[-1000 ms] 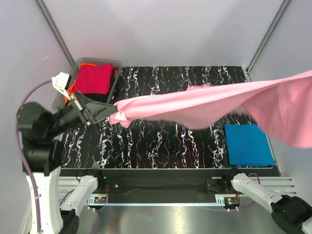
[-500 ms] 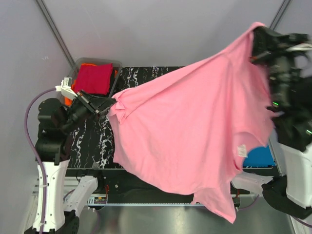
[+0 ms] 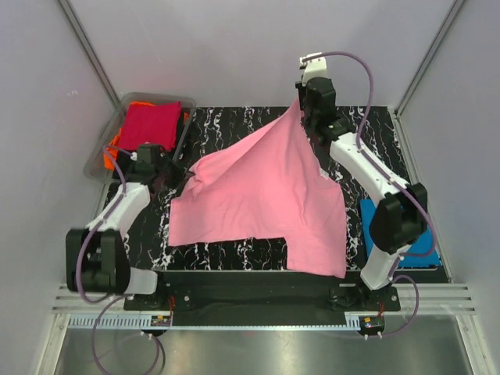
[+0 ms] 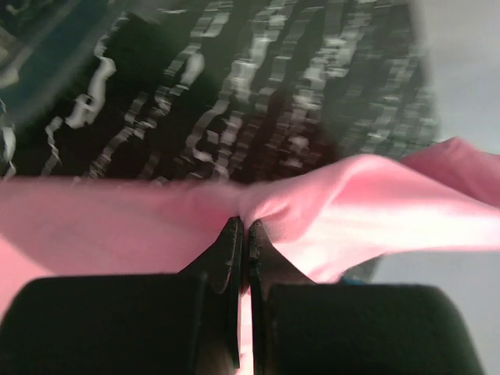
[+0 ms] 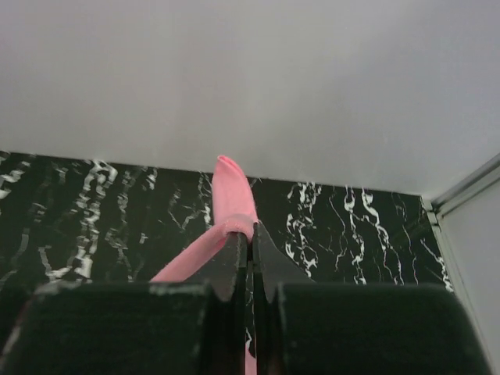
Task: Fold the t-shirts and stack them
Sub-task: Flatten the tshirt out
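Note:
The light pink t-shirt (image 3: 269, 195) lies spread over the middle of the black marbled table (image 3: 226, 125). My left gripper (image 3: 181, 173) is shut on its left corner, low over the table; the cloth bunches at the fingertips in the left wrist view (image 4: 242, 226). My right gripper (image 3: 300, 105) is shut on the shirt's far corner near the back edge, holding it high above the table. The bright blue t-shirt (image 3: 410, 234) lies folded at the right, partly hidden by the right arm. Crimson (image 3: 148, 125) and orange (image 3: 141, 103) shirts sit in the bin.
A clear plastic bin (image 3: 183, 105) stands at the back left corner of the table. White walls enclose the back and sides. The table's front edge has a metal rail (image 3: 250, 320) with the arm bases.
Both arms came down and inward, and the pink shirt went from hanging high in the air to lying spread on the table. Both grippers kept their hold.

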`<action>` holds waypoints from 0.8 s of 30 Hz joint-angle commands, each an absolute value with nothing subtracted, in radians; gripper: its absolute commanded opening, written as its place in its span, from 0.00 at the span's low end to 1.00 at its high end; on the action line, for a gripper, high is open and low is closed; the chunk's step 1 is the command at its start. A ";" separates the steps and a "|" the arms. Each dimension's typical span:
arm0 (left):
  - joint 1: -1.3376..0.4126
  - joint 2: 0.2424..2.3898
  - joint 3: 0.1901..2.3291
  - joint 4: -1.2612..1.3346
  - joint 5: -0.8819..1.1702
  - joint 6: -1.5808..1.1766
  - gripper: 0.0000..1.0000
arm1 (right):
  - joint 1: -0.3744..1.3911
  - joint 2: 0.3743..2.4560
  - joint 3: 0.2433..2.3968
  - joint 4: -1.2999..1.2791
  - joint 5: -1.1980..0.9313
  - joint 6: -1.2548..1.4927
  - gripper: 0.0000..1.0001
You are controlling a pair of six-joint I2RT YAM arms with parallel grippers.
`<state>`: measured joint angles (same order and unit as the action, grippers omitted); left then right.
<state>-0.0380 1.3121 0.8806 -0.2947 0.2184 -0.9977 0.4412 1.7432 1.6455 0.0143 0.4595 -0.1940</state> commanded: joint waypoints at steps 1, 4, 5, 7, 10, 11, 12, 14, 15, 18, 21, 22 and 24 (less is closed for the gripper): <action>-0.032 1.475 0.940 -0.094 0.198 -0.934 0.00 | 0.384 1.817 1.721 0.170 0.476 -0.186 0.00; -0.032 1.635 1.072 -0.109 0.212 -0.864 0.00 | 0.367 1.943 1.788 0.170 0.480 -0.195 0.00; -0.031 1.667 1.107 -0.117 0.219 -0.836 0.00 | 0.354 1.972 1.805 0.170 0.477 -0.192 0.00; -0.031 1.762 1.205 -0.144 0.227 -0.809 0.00 | 0.344 2.040 1.839 0.169 0.462 -0.184 0.00; -0.032 1.867 1.325 -0.178 0.256 -0.764 0.01 | 0.321 2.112 1.893 0.153 0.460 -0.170 0.00; -0.032 1.882 1.348 -0.187 0.265 -0.741 0.09 | 0.315 2.138 1.905 0.140 0.457 -0.164 0.01; -0.032 1.905 1.388 -0.196 0.267 -0.729 0.12 | 0.307 2.151 1.917 0.127 0.448 -0.164 0.03; -0.032 1.917 1.425 -0.247 0.253 -0.688 0.30 | 0.301 2.169 1.944 0.104 0.440 -0.173 0.10; -0.032 1.921 1.458 -0.270 0.250 -0.672 0.37 | 0.299 2.178 1.945 0.100 0.449 -0.175 0.14; -0.037 1.905 1.482 -0.359 0.245 -0.617 0.51 | 0.281 2.191 1.986 -0.038 0.466 -0.126 0.41; -0.054 1.809 1.410 -0.373 0.247 -0.577 0.61 | 0.272 2.189 2.087 -0.286 0.437 -0.016 0.66; -0.063 1.774 1.388 -0.385 0.247 -0.568 0.62 | 0.272 2.187 2.112 -0.364 0.404 0.024 0.69; -0.093 1.666 1.309 -0.397 0.250 -0.546 0.62 | 0.272 2.165 2.135 -0.565 0.347 0.104 0.74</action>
